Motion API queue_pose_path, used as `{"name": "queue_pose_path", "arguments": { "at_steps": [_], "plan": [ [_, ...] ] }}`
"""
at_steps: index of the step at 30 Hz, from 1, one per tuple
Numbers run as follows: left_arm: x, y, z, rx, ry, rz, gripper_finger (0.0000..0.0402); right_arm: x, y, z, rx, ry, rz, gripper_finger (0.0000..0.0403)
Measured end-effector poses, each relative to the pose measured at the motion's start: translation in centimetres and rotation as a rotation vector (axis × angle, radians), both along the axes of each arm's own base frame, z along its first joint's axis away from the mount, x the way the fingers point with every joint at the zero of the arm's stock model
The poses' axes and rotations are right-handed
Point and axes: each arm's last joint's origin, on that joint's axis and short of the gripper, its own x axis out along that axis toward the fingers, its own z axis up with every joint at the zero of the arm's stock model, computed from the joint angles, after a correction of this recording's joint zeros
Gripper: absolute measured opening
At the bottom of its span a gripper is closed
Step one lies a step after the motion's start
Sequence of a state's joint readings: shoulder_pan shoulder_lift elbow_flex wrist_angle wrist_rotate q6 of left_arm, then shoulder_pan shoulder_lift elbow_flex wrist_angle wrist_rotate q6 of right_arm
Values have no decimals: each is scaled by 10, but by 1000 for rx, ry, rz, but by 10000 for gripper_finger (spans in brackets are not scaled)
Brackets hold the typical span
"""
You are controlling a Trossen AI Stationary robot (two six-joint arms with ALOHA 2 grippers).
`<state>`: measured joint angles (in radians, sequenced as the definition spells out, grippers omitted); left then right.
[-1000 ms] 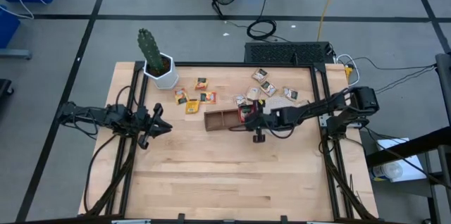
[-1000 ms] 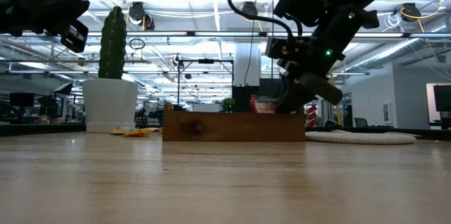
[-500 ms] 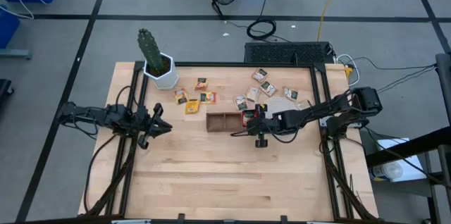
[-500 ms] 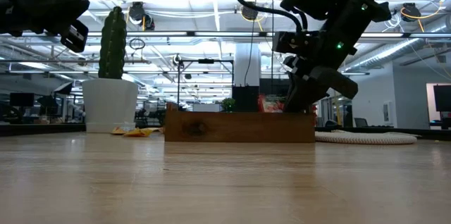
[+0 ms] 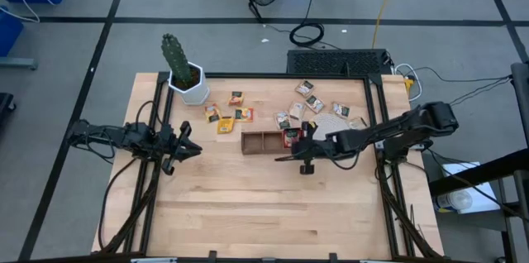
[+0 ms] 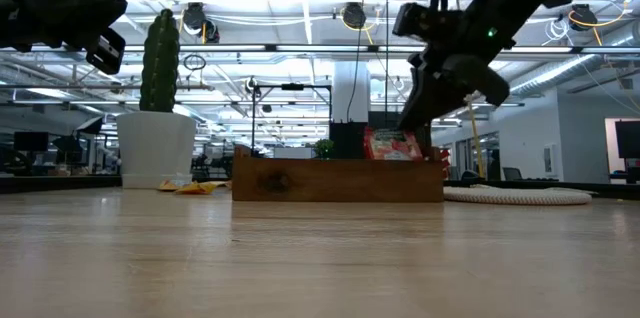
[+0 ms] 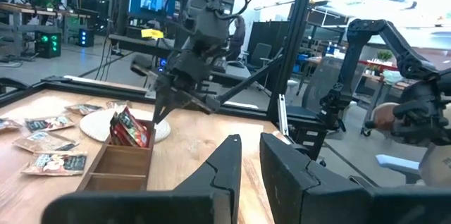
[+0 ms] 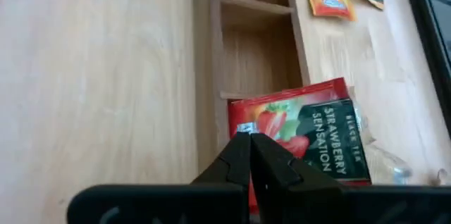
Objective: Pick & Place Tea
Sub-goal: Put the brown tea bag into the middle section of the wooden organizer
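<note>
A red tea sachet (image 8: 310, 139) stands tilted in the right-end compartment of the brown wooden tray (image 5: 258, 141), its top above the rim (image 6: 392, 144). My right gripper (image 8: 250, 141) is shut and hangs just above the tray, its tips at the sachet's upper edge (image 6: 408, 128). More tea lies flat on the table: yellow-orange sachets (image 5: 225, 122) left of the tray and tan ones (image 5: 310, 102) behind it. My left gripper (image 5: 192, 149) waits at the table's left side with a narrow gap between its fingers (image 7: 250, 155). My right gripper's shut fingertips (image 6: 405, 126) slant down from the table's right side and stand beside the red sachet's top edge (image 7: 134, 115). I cannot tell whether they touch it. The sachet rests in the tray, not lifted.
A round whitish disc (image 5: 331, 118) lies right of and behind the tray. A cactus in a white pot (image 5: 188, 81) stands at the far left corner. The near half of the wooden table (image 5: 264, 205) is bare board. Black frame rails run along both sides.
My right gripper, shut throughout, has risen out of the tray's right-end compartment and drawn back a little toward the table's right edge. The red sachet has stayed in the compartment and now shows more fully above the rim.
</note>
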<state>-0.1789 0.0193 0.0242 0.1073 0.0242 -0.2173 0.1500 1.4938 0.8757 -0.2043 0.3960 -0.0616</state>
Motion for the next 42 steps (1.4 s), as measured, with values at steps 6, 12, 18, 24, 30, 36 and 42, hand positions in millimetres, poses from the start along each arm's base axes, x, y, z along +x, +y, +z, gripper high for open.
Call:
{"name": "queue_pose_path", "arguments": {
  "at_steps": [6,12,18,24,30,36,42],
  "plan": [
    [0,0,0,0,0,0,58,-13,3,17,-123,-38,-99,0],
    [0,0,0,0,0,0,58,-49,-7,37,-243,-58,-289,0],
    [0,0,0,0,2,0,58,-89,-15,0,-269,-201,-247,0],
    [0,0,0,0,1,0,58,-122,-22,-38,-333,-453,-181,0],
    [0,0,0,0,1,0,58,-136,-22,-44,-410,-500,-124,0],
    [0,0,0,0,0,0,58,-131,-29,-22,-585,-457,-439,1],
    [0,0,0,0,0,0,58,-112,-32,42,-871,-171,-579,57]
  ]
}}
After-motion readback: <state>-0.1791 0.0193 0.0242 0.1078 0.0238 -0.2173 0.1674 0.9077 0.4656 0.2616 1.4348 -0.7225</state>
